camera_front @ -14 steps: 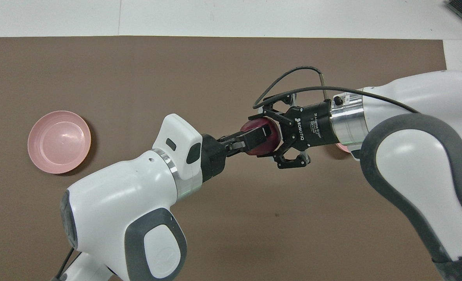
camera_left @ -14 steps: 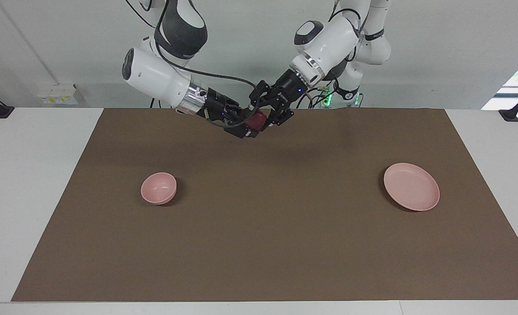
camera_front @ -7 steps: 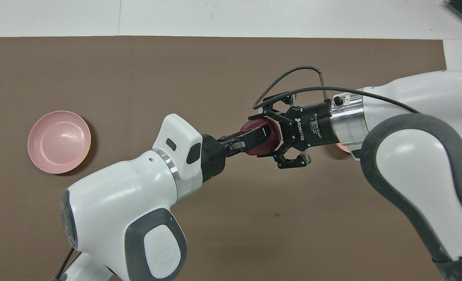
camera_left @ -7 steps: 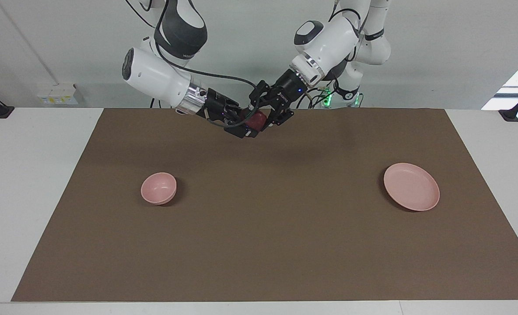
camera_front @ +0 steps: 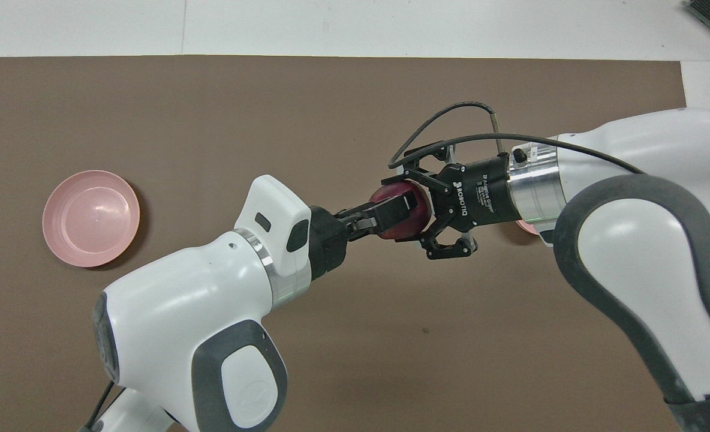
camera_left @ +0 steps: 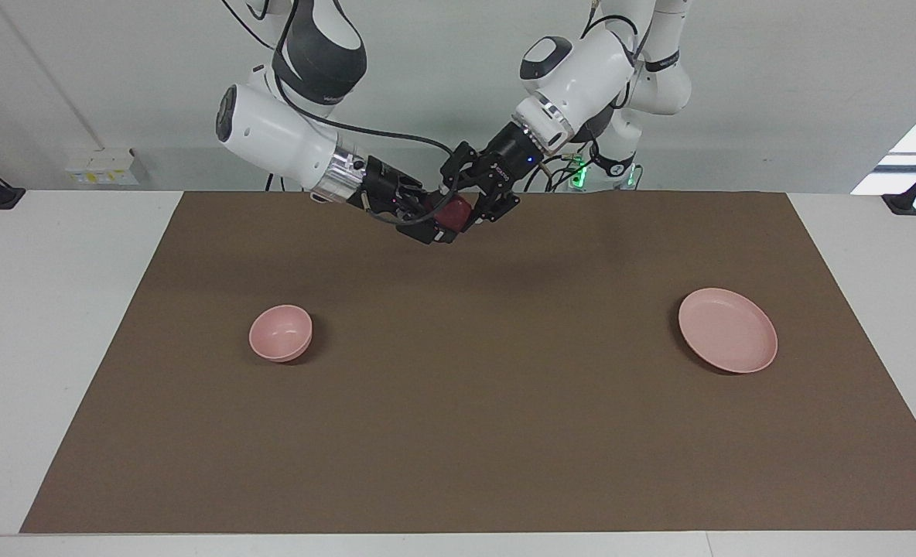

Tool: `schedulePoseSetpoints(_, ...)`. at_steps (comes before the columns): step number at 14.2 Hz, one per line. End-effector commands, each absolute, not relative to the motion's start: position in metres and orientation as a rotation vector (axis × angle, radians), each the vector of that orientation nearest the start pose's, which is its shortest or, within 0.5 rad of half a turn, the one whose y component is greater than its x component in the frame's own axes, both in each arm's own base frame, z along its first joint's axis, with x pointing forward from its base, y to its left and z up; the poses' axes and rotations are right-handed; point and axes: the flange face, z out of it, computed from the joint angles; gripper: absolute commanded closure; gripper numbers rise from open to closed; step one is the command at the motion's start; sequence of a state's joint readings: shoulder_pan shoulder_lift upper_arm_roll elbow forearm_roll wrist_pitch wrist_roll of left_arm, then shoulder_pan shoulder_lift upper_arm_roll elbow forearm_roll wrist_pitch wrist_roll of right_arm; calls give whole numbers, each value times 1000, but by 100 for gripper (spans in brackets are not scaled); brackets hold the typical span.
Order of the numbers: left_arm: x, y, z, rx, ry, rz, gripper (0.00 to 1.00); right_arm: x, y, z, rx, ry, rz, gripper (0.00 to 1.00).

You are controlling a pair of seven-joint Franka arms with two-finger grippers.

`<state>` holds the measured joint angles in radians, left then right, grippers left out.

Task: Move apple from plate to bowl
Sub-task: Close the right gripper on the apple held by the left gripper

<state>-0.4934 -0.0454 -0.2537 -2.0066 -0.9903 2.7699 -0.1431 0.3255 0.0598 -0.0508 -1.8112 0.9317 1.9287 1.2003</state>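
Note:
The dark red apple (camera_left: 453, 213) (camera_front: 386, 193) is held in the air over the middle of the brown mat (camera_left: 489, 402). My left gripper (camera_left: 463, 206) (camera_front: 400, 211) is shut on it, one finger lying across its top. My right gripper (camera_left: 439, 221) (camera_front: 408, 207) meets it from the other end, right at the apple. The pale pink plate (camera_left: 727, 330) (camera_front: 91, 218) lies empty toward the left arm's end. The small pink bowl (camera_left: 280, 333) stands empty toward the right arm's end. In the overhead view only a sliver of the bowl (camera_front: 524, 226) shows under the right arm.
The brown mat covers most of the white table (camera_left: 56, 309). A black cable (camera_front: 451, 111) loops off the right arm's wrist above the two grippers.
Both grippers and the apple have stayed where they were. Nothing has visibly changed.

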Motion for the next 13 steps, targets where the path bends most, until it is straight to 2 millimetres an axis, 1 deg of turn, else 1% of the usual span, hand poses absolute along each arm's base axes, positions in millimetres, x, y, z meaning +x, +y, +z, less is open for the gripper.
schedulePoseSetpoints(1, 450, -373, 561, 2143, 227, 420, 21, 552, 215, 535, -1903, 1338, 692, 100)
schedulePoseSetpoints(3, 450, -373, 561, 2143, 228, 419, 21, 552, 215, 535, -1903, 1338, 692, 100)
schedulePoseSetpoints(7, 452, -372, 560, 2145, 232, 416, 0, 553, 215, 535, -1904, 1338, 689, 100)
schedulePoseSetpoints(9, 456, -371, 561, 2146, 256, 403, 0, 554, 208, 534, -1912, 1330, 692, 100)
schedulePoseSetpoints(11, 460, -367, 558, 2157, 257, 383, 0, 553, 207, 532, -1922, 1322, 698, 100)
schedulePoseSetpoints(13, 473, -351, 555, 2188, 253, 350, 0, 553, 206, 531, -1932, 1323, 693, 100)
